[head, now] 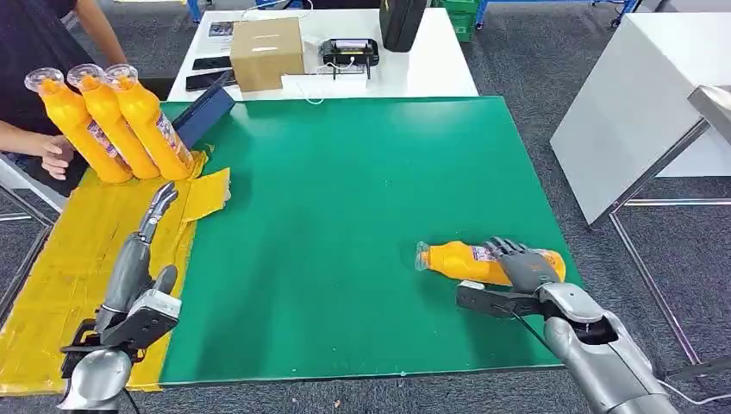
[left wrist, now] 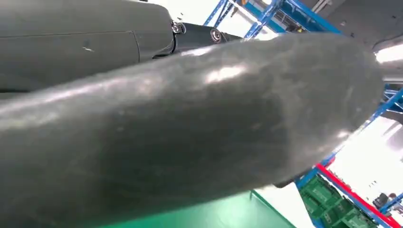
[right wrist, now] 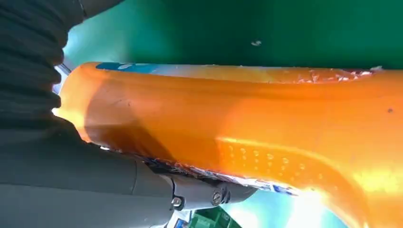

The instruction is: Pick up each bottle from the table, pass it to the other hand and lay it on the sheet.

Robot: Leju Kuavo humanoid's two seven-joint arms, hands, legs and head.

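Bare green mat (head: 345,216) is lying open left of the lying bottle (head: 457,260); three bottles (head: 112,129) are crowding the far-left yellow sheet (head: 78,250).

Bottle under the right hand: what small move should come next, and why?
Probably keep the right hand open and draw the bottle a little over the green mat. The bottle lies on its side on the mat with the fingers draped over it, and the right wrist view shows it pressed against the hand. The left hand waits empty over the yellow sheet.
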